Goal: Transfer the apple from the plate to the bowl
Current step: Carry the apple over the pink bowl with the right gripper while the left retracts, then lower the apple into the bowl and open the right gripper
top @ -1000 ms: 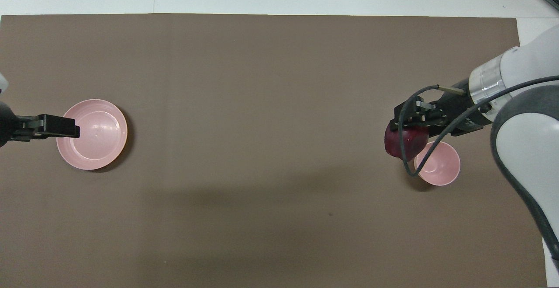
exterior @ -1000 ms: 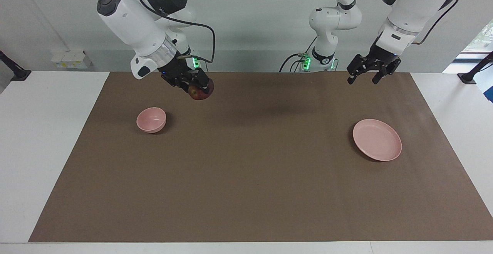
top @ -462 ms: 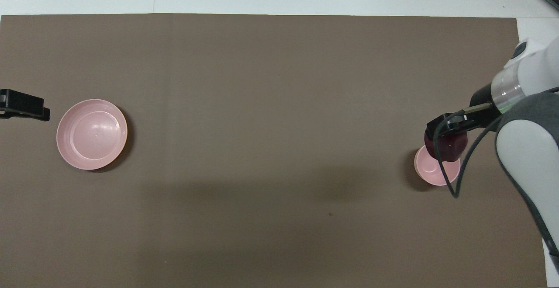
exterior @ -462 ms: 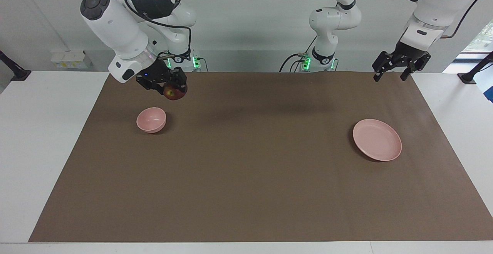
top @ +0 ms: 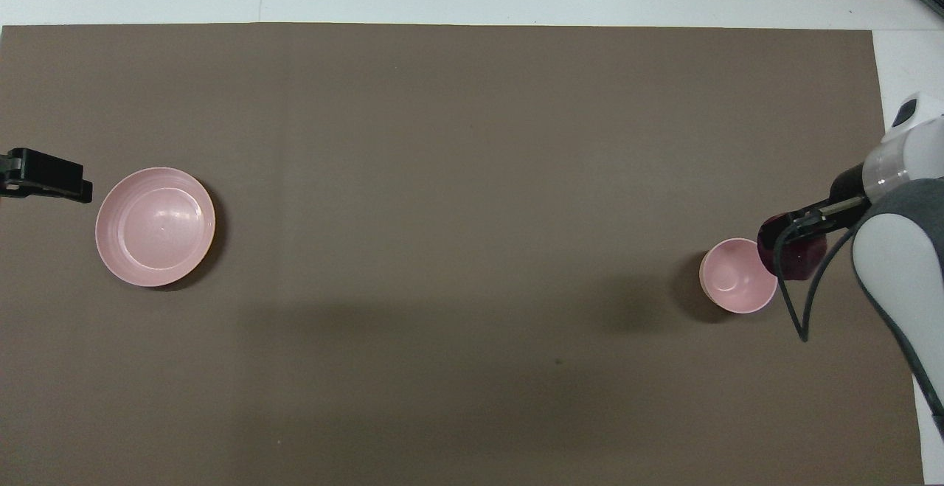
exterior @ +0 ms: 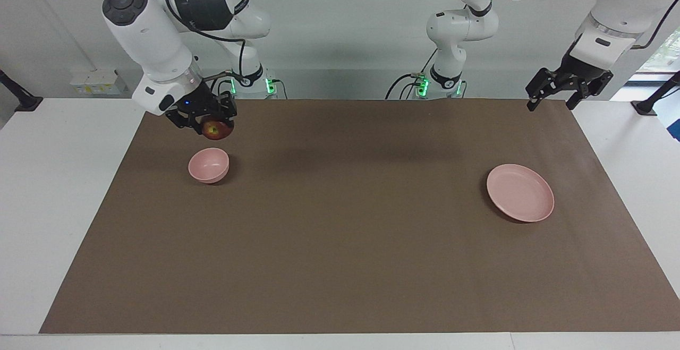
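Facing view: right gripper [exterior: 211,122] clamped on apple [exterior: 216,129], raised above bowl [exterior: 209,165].
Left gripper [exterior: 566,91]: fingers spread, empty, waiting.
Advice: center, lower, then release.

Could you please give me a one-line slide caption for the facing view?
Right gripper holds the apple above the bowl; left gripper waits, plate empty.

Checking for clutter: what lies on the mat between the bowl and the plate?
Nothing: both views show bare brown mat between the bowl and the plate.
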Robot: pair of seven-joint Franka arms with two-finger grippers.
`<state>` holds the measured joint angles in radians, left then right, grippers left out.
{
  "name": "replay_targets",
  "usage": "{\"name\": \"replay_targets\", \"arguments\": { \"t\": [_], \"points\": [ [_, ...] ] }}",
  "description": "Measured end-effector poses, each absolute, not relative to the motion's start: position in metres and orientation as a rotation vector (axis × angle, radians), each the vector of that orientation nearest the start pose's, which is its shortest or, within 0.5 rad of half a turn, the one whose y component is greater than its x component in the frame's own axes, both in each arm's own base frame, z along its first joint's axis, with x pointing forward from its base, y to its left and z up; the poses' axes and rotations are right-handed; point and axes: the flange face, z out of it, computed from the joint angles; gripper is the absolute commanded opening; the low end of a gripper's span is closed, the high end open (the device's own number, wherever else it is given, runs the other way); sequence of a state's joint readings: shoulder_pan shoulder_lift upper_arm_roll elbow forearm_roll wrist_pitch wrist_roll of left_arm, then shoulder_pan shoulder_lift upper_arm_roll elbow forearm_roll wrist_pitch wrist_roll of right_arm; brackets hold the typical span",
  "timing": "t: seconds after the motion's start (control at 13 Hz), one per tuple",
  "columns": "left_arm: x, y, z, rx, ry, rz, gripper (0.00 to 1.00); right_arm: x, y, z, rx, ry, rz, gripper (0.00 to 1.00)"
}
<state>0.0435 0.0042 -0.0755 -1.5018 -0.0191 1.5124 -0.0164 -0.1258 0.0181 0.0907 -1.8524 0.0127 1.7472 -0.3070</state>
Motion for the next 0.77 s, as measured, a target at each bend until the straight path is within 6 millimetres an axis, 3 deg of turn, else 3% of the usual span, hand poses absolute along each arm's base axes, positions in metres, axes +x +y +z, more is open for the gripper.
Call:
{"name": "replay_targets", "arguments": {
  "t": [0.31,0.62,0.69,0.77],
  "points": [
    [0.543,-0.020,0.651,-3.159,0.026,-0.014,1.00,0.542,-0.024,0.424,-3.054,-0.521,0.175,0.00],
    [0.534,-0.020,0.645,-3.156,0.024,-0.034,1.00,0.521,-0.031,0.373,-3.067,-0.499,0.136,0.00],
    [0.532,-0.020,0.645,-3.156,0.023,-0.033,1.00,0.514,-0.035,0.358,-3.073,-0.486,0.117,0.18],
    [0.531,-0.020,0.645,-3.156,0.022,-0.034,1.00,0.507,-0.038,0.346,-3.073,-0.487,0.113,0.81]
  ]
}}
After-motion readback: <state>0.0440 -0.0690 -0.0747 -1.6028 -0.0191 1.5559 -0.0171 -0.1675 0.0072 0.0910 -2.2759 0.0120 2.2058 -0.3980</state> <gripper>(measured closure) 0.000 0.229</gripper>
